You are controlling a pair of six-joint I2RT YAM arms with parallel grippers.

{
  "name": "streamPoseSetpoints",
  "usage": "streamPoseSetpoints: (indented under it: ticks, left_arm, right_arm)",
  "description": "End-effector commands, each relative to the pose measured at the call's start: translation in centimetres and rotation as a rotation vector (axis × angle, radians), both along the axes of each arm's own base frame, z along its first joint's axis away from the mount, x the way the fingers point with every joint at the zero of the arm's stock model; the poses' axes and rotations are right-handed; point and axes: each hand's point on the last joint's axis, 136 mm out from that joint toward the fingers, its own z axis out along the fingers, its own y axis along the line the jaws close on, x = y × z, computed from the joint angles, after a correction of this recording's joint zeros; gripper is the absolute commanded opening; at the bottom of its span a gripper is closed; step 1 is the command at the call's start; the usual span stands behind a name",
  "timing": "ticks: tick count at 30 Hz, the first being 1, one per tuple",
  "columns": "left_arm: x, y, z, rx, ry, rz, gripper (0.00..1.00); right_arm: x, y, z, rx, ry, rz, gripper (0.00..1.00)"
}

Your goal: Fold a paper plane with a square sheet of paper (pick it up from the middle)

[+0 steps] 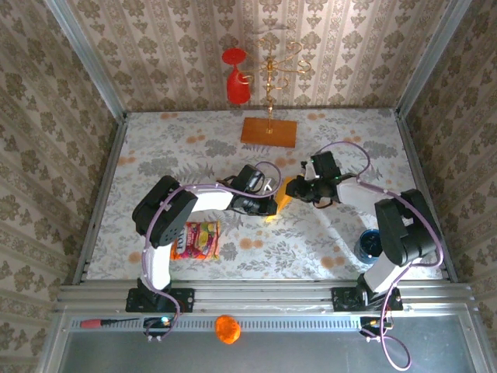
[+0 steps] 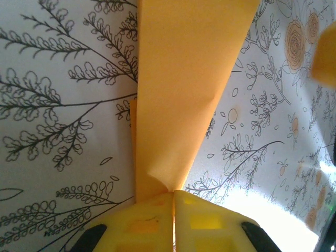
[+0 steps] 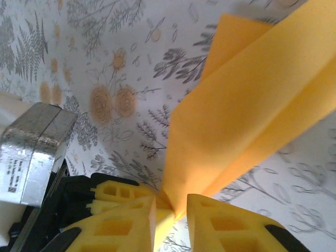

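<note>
Centrally, one folded paper sheet (image 2: 184, 79), clamped by left gripper (image 2: 173, 194).

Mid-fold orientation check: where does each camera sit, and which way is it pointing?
Top external: above and behind the bases, looking down on the table; both arms show.
Left wrist: on the left arm, looking along the left tool, shut on the folded paper.
Right wrist: on the right arm, looking along the right tool, paper tip beyond its open, empty fingers.
Shared: all three views show the paper.

Left end effector (image 1: 272, 207) and right end effector (image 1: 300, 189) meet at the paper (image 1: 284, 194), desk (image 1: 155, 148) centre; snack packet (image 1: 196, 239) at eight o'clock.
</note>
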Motion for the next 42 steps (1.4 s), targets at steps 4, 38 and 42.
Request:
streamPoseSetpoints:
  ticks: [4, 38, 42]
  left_arm:
    - [-0.5, 1.2, -1.9, 0.072, 0.032, 0.000, 0.09]
    - [-0.8, 1.2, -1.8, 0.065, 0.045, -0.005, 0.08]
    - [-0.9, 1.1, -1.8, 0.062, 0.047, -0.009, 0.08]
  right_arm:
    - [0.8, 2.3, -0.3, 0.033, 0.012, 0.036, 0.16]
    - [1.9, 0.1, -4.4, -0.150, 0.090, 0.029, 0.11]
    - [1.9, -0.1, -4.9, -0.157, 0.104, 0.028, 0.11]
